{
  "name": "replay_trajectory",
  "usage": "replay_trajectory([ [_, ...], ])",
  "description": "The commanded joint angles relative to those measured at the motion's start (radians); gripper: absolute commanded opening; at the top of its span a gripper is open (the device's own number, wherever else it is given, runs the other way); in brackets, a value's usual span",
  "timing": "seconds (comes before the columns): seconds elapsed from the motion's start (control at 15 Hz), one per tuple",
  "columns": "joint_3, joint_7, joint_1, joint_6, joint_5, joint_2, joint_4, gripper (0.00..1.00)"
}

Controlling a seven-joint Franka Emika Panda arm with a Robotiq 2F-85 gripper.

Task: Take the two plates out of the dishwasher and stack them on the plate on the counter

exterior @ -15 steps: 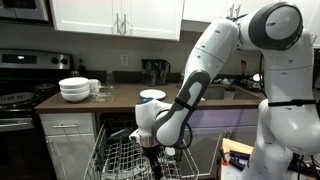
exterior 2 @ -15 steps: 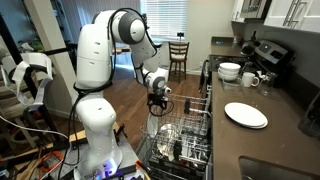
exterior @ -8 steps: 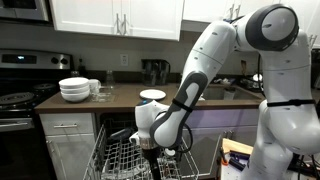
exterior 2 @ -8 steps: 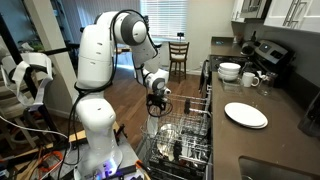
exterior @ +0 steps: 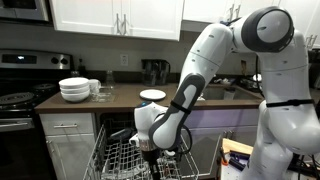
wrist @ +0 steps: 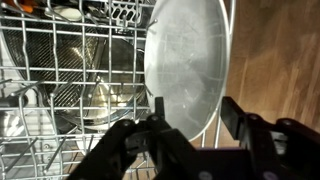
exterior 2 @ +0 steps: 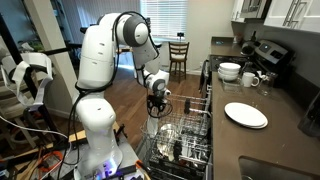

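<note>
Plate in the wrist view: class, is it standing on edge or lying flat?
Standing on edge: the plate rises upright beside the wire rack, its rim between the open gripper fingers.

We see a kitchen: wooden floor [exterior 2: 188, 92], a wooden chair [exterior 2: 179, 55] by a bright blinded window [exterior 2: 165, 18], white upper cabinets [exterior: 110, 15].

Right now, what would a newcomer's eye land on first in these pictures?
The big white robot arm bends down over the pulled-out dishwasher rack. In the wrist view, a pale plate stands on edge in that rack, with the gripper fingers either side of its lower rim. A white plate lies on the dark counter.
</note>
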State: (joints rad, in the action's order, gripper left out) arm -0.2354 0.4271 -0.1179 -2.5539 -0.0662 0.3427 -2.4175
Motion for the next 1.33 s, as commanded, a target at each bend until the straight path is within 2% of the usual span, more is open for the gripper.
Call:
replay_trajectory([
  [0.0,-0.025,0.01,0.028,-0.015,-0.025,0.019,0.011,0.46],
  [0.07,-0.026,0.013,0.03,-0.013,-0.026,0.022,0.012,0.46],
  [0.2,-0.031,0.018,0.034,-0.009,-0.031,0.025,0.014,0.3],
  [0.33,-0.041,0.026,0.043,-0.003,-0.039,0.03,0.016,0.21],
  [0.4,-0.044,0.03,0.047,-0.002,-0.042,0.032,0.017,0.1],
  [0.53,-0.056,0.041,0.057,0.002,-0.055,0.034,0.018,0.0],
  [1.0,-0.098,0.12,0.135,0.063,-0.145,-0.009,0.016,0.02],
  [1.27,-0.1,0.176,0.166,0.153,-0.186,-0.072,0.018,0.02],
])
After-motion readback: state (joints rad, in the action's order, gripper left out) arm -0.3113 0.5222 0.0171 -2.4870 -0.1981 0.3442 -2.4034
